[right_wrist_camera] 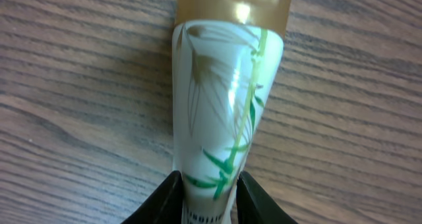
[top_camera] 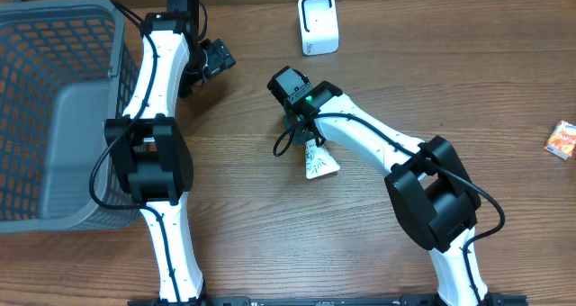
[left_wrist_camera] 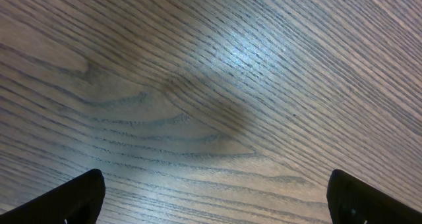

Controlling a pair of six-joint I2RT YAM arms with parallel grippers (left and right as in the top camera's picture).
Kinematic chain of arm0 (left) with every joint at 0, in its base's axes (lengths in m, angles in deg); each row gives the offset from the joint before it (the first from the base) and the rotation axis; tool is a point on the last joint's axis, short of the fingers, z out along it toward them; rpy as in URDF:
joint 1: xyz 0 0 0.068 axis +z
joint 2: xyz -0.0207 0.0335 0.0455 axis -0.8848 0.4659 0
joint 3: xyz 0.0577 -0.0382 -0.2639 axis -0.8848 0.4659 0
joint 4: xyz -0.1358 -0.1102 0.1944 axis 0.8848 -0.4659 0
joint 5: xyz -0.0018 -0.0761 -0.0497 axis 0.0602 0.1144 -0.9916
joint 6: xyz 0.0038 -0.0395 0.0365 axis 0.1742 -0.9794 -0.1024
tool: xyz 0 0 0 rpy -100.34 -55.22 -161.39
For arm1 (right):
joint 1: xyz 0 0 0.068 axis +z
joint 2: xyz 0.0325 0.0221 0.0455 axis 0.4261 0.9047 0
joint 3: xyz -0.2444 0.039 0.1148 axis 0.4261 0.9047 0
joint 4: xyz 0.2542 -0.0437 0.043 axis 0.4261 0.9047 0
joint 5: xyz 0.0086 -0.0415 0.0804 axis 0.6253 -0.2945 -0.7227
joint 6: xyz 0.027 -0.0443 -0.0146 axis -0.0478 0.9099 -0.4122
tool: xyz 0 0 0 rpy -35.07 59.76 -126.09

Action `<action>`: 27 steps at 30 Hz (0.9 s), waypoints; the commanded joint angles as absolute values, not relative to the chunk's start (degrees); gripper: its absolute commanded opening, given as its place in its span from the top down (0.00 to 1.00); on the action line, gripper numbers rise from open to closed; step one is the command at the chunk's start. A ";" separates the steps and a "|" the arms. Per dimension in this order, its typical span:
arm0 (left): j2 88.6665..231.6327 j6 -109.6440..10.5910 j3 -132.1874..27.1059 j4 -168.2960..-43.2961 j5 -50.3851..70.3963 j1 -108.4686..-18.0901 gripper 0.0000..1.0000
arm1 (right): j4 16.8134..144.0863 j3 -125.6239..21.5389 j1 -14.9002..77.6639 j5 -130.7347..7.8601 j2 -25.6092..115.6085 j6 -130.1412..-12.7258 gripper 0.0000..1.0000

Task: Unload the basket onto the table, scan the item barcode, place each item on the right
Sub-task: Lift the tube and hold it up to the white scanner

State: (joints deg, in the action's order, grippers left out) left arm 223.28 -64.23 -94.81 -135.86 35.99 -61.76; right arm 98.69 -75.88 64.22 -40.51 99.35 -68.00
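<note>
White tube [top_camera: 319, 162] w/ green bamboo print lies mid-surface [top_camera: 450, 72]. Right tool [right_wrist_camera: 210, 201] pinches its crimped end, fingers on both sides; gold cap [right_wrist_camera: 234, 0] at far end. Left tool [left_wrist_camera: 214, 197] gapes wide above the wood.

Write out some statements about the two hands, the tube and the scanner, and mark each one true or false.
1. The left hand holds the tube. False: it is open and empty over bare table.
2. The right hand has a finger on each side of the tube. True.
3. The tube's cap is golden-brown. True.
4. The white scanner lies inside the basket. False: it sits on the table at the far edge, well apart from the basket.
</note>
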 commanded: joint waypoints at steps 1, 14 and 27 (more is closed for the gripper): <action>222.23 -65.12 -94.64 -135.86 36.56 -61.91 0.00 | 98.30 -75.59 63.96 -39.46 101.90 -68.18 0.72; 222.23 -65.12 -94.64 -135.86 36.56 -61.91 0.00 | 101.77 -91.26 61.66 -29.58 100.88 -67.91 0.96; 222.23 -65.12 -94.64 -135.84 36.56 -61.91 0.00 | 83.41 -100.86 49.45 -39.29 101.01 -68.05 0.96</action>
State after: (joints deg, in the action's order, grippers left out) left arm 223.28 -64.23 -94.81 -135.86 35.99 -61.76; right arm 86.69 -99.13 49.77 -34.21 102.39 -67.81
